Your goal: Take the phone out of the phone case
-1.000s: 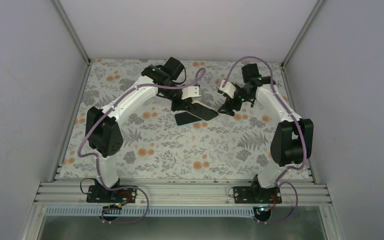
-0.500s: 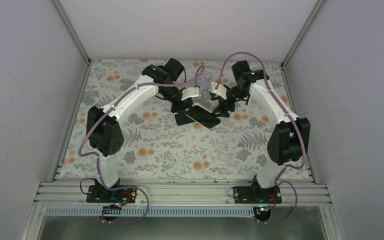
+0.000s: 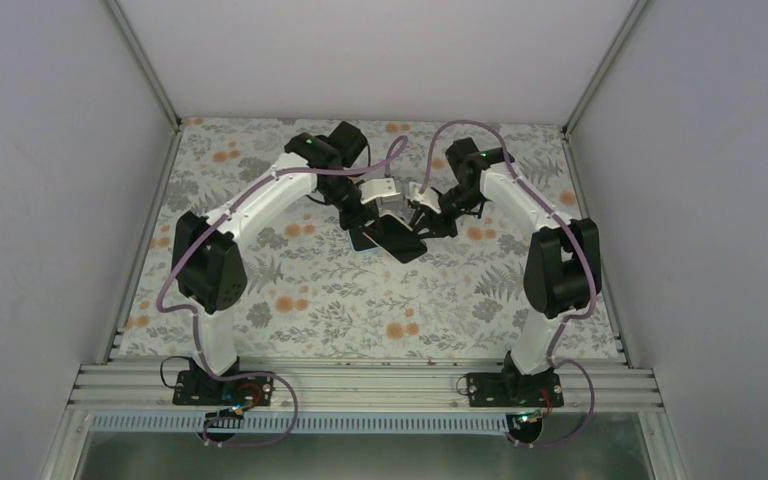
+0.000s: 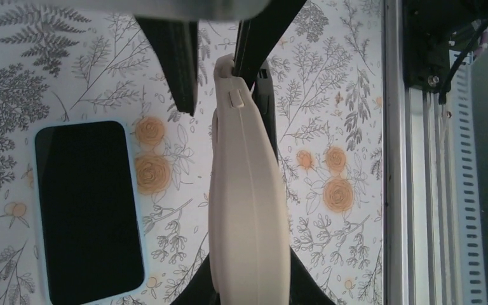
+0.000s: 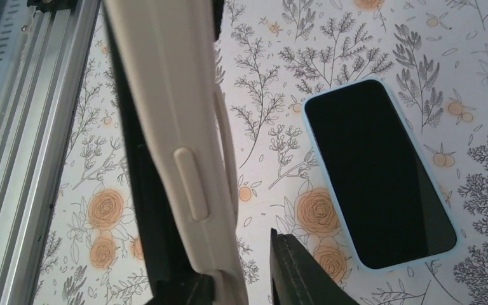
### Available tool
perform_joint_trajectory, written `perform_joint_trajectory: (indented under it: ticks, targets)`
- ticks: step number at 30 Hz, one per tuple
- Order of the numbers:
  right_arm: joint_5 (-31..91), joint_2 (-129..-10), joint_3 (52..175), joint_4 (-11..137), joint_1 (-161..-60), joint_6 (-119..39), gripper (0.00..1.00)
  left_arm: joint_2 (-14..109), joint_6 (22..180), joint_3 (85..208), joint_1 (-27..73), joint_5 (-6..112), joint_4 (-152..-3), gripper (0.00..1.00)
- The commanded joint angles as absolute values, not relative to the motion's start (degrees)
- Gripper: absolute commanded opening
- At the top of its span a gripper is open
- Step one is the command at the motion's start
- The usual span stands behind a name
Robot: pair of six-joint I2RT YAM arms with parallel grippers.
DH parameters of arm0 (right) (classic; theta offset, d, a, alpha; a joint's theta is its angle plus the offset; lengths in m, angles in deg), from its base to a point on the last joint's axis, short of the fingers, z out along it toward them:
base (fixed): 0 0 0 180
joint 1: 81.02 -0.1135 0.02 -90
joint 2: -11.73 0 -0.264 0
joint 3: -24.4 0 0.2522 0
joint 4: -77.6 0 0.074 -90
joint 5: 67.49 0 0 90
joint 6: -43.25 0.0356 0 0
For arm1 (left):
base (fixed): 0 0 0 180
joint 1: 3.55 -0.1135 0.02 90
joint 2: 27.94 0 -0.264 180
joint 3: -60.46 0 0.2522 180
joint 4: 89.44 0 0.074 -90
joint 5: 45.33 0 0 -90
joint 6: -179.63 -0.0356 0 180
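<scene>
A floral worktop is enclosed by plain pale walls.
Both arms are folded inward over the far middle. The phone case is held aloft, edge-on, by the closed left claw; the right claw is closing around its other end. The phone is laid flat on the worktop beside it.

I read the phone as a dark-screened slab with a pale-blue rim, lying flat and screen-up on the table. The case is cream with moulded side buttons, raised clear of the table, edge-on, just beside the phone. I cannot tell what it contains.
</scene>
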State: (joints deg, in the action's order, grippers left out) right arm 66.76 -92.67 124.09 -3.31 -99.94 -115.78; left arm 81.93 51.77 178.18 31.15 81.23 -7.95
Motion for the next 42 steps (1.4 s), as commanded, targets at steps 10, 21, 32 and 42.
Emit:
perform_joint_trajectory:
  ticks: [10, 21, 32, 42]
  targets:
    - [86.86, -88.06, 122.23, -9.81, -105.52, -112.11, 0.03, 76.3, 53.61, 171.38, 27.7, 72.38, -49.44, 0.35]
    - [88.66, -90.63, 124.21, -9.8, -94.68, -104.65, 0.03, 67.44, 55.57, 165.63, 24.71, 66.69, -54.96, 0.97]
    - [86.26, -100.31, 139.37, 11.91, -88.98, -71.14, 0.03, 57.51, 54.58, 154.43, 32.94, 56.3, -62.45, 0.93]
    - [82.46, -103.0, 142.12, 32.63, -85.85, -45.44, 0.03, 66.07, 55.93, 150.58, 38.68, 43.87, -76.2, 0.8]
